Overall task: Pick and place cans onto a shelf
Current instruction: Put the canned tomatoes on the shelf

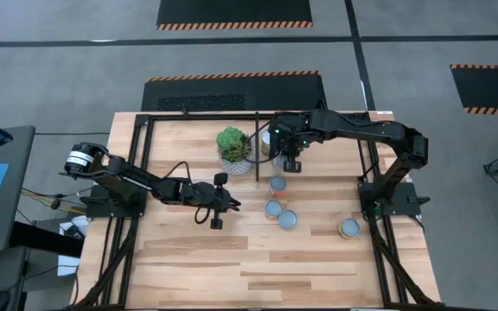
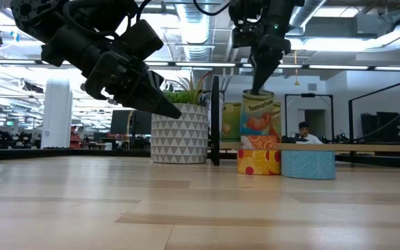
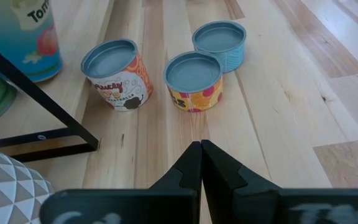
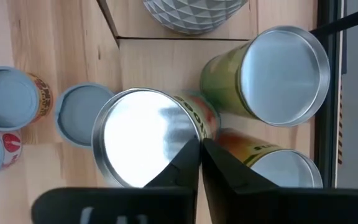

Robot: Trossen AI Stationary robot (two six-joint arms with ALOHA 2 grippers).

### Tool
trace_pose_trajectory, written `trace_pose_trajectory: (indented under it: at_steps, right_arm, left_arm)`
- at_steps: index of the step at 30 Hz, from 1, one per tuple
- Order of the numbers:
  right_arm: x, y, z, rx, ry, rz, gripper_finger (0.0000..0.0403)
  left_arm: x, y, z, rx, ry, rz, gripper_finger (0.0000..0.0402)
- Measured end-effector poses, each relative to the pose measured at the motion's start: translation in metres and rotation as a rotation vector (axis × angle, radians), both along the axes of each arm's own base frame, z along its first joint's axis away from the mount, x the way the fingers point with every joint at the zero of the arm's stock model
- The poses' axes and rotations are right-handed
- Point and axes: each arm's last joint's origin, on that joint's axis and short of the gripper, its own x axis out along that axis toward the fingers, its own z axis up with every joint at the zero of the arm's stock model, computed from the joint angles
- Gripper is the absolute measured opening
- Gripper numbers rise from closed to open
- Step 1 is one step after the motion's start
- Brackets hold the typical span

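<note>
Overhead, a pale wooden tabletop fills the middle of the view. At the left, the left claw hangs just above the boards with its fingers pressed together, holding nothing, pointed toward three loose cans.

Toward the middle back stands a succulent in a patterned pot, inside the black-framed shelf, beside its thin centre bar.

Just right of that bar, the right claw sits directly over a tall tomato can already on the shelf; the fingers look nearly together, and whether they grip it cannot be told. A second tall can stands beside it.

Still on the tabletop: three cans clustered mid-table and one can farther right. Roughly half remains.
</note>
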Motion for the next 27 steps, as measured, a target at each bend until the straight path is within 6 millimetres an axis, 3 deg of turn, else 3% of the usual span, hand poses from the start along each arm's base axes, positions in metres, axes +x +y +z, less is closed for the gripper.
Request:
trace_pose_trajectory:
  at_steps: [16, 27]
  right_arm:
    - [0.000, 0.000, 0.000, -0.001, 0.000, -0.001, 0.0034]
    - [-0.005, -0.015, 0.000, 0.001, 0.003, -0.051, 0.0033]
  left_arm:
    - [0.000, 0.000, 0.000, -0.005, 0.006, 0.003, 0.0000]
    - [0.000, 0.000, -0.001, -0.005, 0.008, 0.004, 0.0000]
